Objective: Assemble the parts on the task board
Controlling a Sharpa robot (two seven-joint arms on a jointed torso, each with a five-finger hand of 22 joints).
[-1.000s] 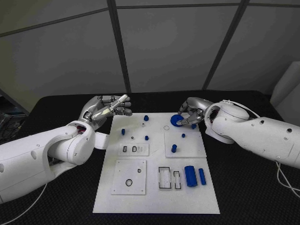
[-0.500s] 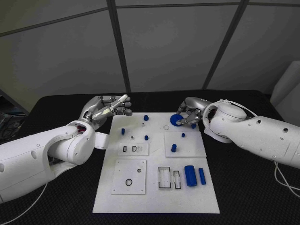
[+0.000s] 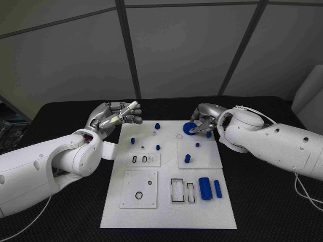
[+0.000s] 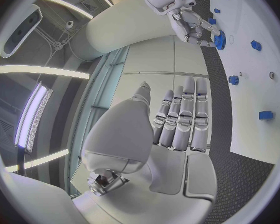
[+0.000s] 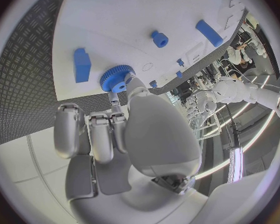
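The white task board (image 3: pixel 169 206) lies in the middle of the black table. My right hand (image 3: pixel 204 120) hovers at the board's far right corner and pinches a round blue knurled part (image 3: pixel 190 128) just above the board. The right wrist view has that part (image 5: pixel 117 78) at the fingertips (image 5: pixel 129 79) over the board's edge. My left hand (image 3: pixel 118 116) is raised beside the board's far left corner and holds nothing. In the left wrist view its fingers (image 4: pixel 181 117) are stretched out side by side, with the right hand (image 4: pixel 191 24) and the knurled part (image 4: pixel 220 39) beyond.
Small blue pegs (image 3: pixel 157 126) (image 3: pixel 132 141) (image 3: pixel 187 159) stand on the board's far half. A thick blue cylinder (image 3: pixel 205 189) and a thin blue bar (image 3: pixel 217 189) lie near its right edge, next to rectangular slots (image 3: pixel 177 190). A blue block (image 5: pixel 82 64) sits close to the held part.
My right hand has drifted slightly left and farther with the knurled part. The left hand has stayed put.
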